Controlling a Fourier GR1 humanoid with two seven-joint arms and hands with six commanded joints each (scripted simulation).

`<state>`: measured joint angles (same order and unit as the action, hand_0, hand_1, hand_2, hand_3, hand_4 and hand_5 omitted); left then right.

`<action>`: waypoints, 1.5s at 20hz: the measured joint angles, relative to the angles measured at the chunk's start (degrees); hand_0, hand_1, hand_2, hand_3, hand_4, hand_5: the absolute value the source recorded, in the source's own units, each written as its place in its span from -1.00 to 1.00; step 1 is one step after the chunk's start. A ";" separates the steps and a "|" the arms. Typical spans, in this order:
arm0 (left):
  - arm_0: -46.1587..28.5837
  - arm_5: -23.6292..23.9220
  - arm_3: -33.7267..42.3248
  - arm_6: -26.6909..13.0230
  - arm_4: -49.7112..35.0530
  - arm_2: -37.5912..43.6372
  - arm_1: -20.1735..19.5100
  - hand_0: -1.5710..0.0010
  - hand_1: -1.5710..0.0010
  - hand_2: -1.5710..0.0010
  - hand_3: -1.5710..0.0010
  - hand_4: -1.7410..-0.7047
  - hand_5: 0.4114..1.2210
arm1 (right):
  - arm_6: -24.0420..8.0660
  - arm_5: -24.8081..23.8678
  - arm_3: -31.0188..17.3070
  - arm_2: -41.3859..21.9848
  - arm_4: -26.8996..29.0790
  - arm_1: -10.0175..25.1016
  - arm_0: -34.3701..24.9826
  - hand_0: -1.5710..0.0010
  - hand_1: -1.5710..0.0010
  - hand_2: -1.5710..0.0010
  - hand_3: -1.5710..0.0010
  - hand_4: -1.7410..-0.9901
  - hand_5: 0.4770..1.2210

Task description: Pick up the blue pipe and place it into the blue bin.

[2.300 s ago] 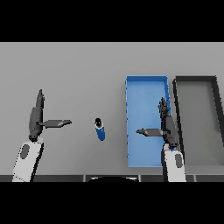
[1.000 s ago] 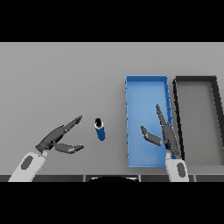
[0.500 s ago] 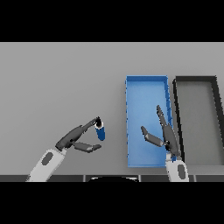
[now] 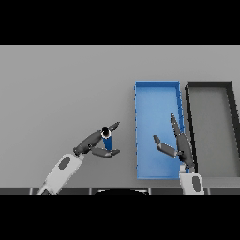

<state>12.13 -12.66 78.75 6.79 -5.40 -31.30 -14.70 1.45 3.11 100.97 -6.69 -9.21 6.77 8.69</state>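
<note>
The blue pipe [image 4: 108, 140] stands upright on the grey table, a short blue tube with a dark top, left of the blue bin [image 4: 157, 93]. My left hand [image 4: 91, 143] reaches it from the lower left, fingers stretched behind and over its top and the thumb below its base, the pipe in the gap between them. The hand is open, fingers not closed round the pipe. My right hand [image 4: 180, 145] hovers open over the bin's near right part, fingers pointing away from me and thumb out to the left.
A black bin [image 4: 211, 86] of the same shape stands right against the blue bin's right side. Both bins hold nothing. The grey table [image 4: 61, 89] stretches wide to the left and behind the pipe.
My left hand has swung in from the lower left until its fingers and thumb bracket the pipe. The pipe stays in place. The right hand has hardly moved.
</note>
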 measured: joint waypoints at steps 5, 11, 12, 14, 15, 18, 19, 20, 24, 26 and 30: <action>-0.01 1.54 -1.61 -0.74 -1.70 0.61 3.99 0.36 0.14 0.07 0.10 -0.37 0.10 | 0.99 -0.27 -0.19 -0.85 -0.73 -0.89 0.86 1.00 1.00 1.00 1.00 0.45 -0.66; -0.76 2.11 -1.64 3.96 0.37 -1.94 4.75 -0.64 -0.70 -0.72 -0.62 -0.82 0.76 | 1.16 -0.20 -0.36 -0.33 -0.52 -0.28 0.06 1.00 1.00 1.00 1.00 0.47 -0.66; -1.01 2.50 -1.66 5.20 0.58 -2.15 4.71 -0.72 -0.76 -0.78 -0.68 -0.85 0.81 | 1.86 0.21 0.14 -0.53 -0.35 -0.14 0.74 1.00 1.00 1.00 1.00 0.47 -0.67; -1.15 3.49 -0.80 5.17 0.59 -1.85 4.49 -0.82 -0.85 -0.86 -0.76 -0.91 0.88 | 0.96 0.41 -0.46 -0.08 0.25 -0.04 0.19 1.00 1.00 1.00 1.00 0.47 -0.67; -1.37 4.23 0.97 4.51 0.51 -2.05 4.67 -0.85 -0.88 -0.89 -0.79 -0.92 0.90 | 0.34 0.00 -1.05 -0.24 -0.36 -0.27 -0.30 1.00 1.00 1.00 1.00 0.47 -0.66; -0.84 5.02 4.65 4.70 -0.69 -1.78 5.47 -0.93 -0.94 -0.94 -0.84 -0.96 0.95 | 0.63 -0.16 -1.07 -0.55 -0.93 -0.37 -0.30 1.00 1.00 1.00 1.00 0.49 -0.65; -0.07 5.30 5.26 3.71 -0.70 -1.89 6.12 -0.94 -0.95 -0.95 -0.85 -0.97 0.96 | 1.45 -0.08 -1.00 -0.56 -1.14 -0.09 -0.04 1.00 1.00 1.00 1.00 0.50 -0.66; 0.44 5.51 6.22 2.87 -0.96 -1.69 6.17 -0.95 -0.96 -0.96 -0.86 -0.98 0.97 | 1.83 -0.36 -0.98 -0.51 -1.11 -0.37 0.06 1.00 1.00 1.00 1.00 0.52 -0.66; 1.65 4.78 10.62 -0.33 -1.88 -2.51 5.99 -0.98 -0.98 -0.98 -0.89 -0.99 0.99 | 2.01 -0.62 -0.58 -0.05 -1.15 0.07 0.31 1.00 1.00 1.00 1.00 0.59 -0.67; 2.24 4.77 12.35 -2.27 -1.80 -3.08 6.07 -0.99 -0.99 -0.99 -0.90 -0.99 0.99 | 2.08 -0.23 -0.28 0.25 -0.83 0.66 0.34 1.00 1.00 1.00 1.00 0.61 -0.66; 1.99 5.08 13.26 -4.24 -0.97 -3.43 5.65 -0.99 -1.00 -1.00 -0.90 -1.00 0.99 | 3.16 -0.60 0.64 -0.04 -1.21 0.39 1.75 1.00 1.00 1.00 1.00 0.60 -0.66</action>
<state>14.12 -7.57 92.00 2.55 -6.37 -34.73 -9.05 4.61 2.51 101.61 -6.73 -10.42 7.16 10.44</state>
